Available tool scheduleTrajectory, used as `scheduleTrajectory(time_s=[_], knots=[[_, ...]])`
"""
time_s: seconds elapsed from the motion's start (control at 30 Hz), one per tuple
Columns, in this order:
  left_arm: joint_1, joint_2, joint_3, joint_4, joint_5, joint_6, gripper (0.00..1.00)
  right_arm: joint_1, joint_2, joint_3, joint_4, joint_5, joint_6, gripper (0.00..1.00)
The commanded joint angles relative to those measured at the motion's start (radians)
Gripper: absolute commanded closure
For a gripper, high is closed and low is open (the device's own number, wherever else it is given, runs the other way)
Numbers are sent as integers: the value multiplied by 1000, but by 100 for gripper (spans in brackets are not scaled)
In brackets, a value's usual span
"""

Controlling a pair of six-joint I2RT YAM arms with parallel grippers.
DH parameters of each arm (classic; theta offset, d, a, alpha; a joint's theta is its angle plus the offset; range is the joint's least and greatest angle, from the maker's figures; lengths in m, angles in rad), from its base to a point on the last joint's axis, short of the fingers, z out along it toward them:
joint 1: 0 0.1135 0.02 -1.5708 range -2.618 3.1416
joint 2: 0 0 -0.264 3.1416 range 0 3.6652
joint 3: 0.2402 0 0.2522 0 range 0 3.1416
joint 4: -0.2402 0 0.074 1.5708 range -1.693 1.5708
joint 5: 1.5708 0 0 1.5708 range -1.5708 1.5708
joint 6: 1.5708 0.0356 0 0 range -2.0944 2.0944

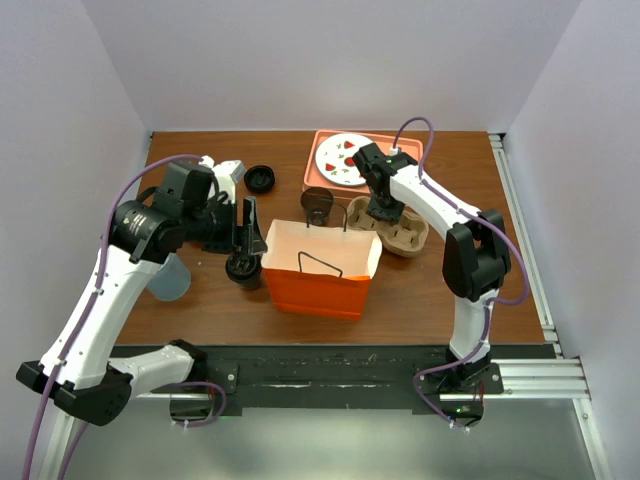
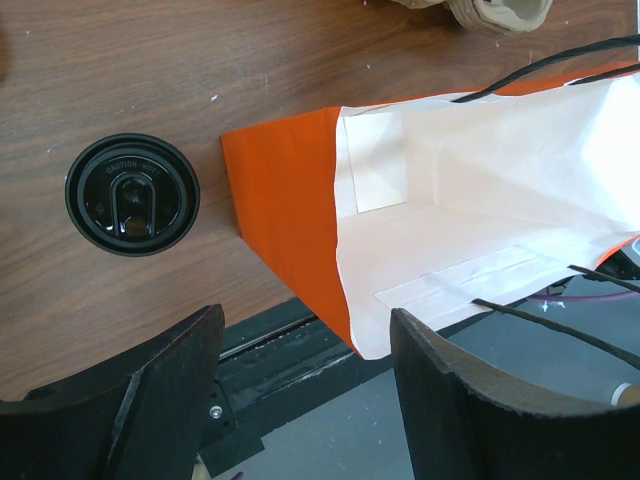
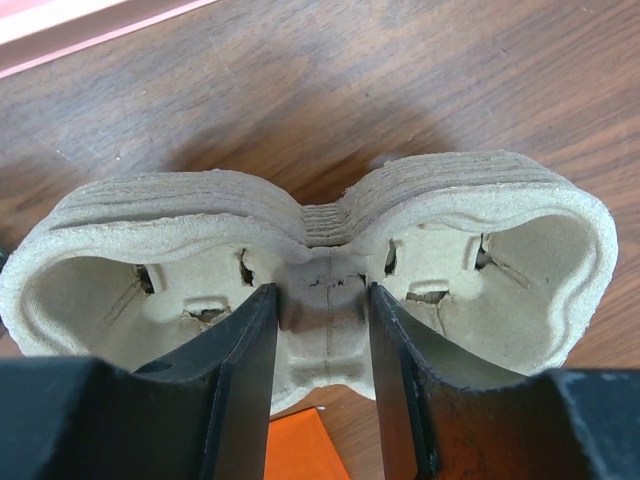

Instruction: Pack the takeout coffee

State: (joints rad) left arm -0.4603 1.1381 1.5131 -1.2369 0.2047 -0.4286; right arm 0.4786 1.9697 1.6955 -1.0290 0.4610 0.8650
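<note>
As the overhead view shows, the coffee cup point(image 1: 243, 268) stands on the table point(image 1: 200, 310) just beside the left wall of the orange bag point(image 1: 318, 290), not inside it. The bag stands upright with its mouth open, and I see nothing in it. The left gripper point(image 1: 243, 238) hovers close to the cup. The right gripper point(image 1: 385, 211) is down on the cup carrier point(image 1: 405, 240) behind the bag's right end.

From the left wrist, the black lid point(image 2: 132, 193) looks fitted on the cup and lies apart from both fingers point(image 2: 150, 400). This gripper is spread wide and holds nothing. The bag's white inside is bare as far as this view reaches.

From the right wrist, the fingers point(image 3: 240, 390) straddle the carrier's middle bridge point(image 3: 322, 330), one in each well, and press on it from both sides. I read this as a pinch on the carrier. Both wells are empty.

Status, by my judgement:
1. Step in hand: the carrier grasp.
2. Packed so far: nothing.
3. Left to do: get the cup, with or without the carrier, into the bag.
</note>
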Motion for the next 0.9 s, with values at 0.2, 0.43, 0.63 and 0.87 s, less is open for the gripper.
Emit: scheduleTrajectory(time_s=[0.2, 0.43, 0.63, 0.87], knots=[[-1, -40, 13, 5, 24, -32, 28, 0, -83, -57, 47, 7, -61, 65], [-1, -35, 12, 16, 25, -41, 28, -1, -84, 4, 17, 11, -113, 60], [-1, -34, 12, 22, 32, -44, 28, -6, -81, -14, 29, -24, -124, 64], [-1, -37, 16, 30, 29, -41, 28, -8, -103, 56, 4, -51, -173, 68]])
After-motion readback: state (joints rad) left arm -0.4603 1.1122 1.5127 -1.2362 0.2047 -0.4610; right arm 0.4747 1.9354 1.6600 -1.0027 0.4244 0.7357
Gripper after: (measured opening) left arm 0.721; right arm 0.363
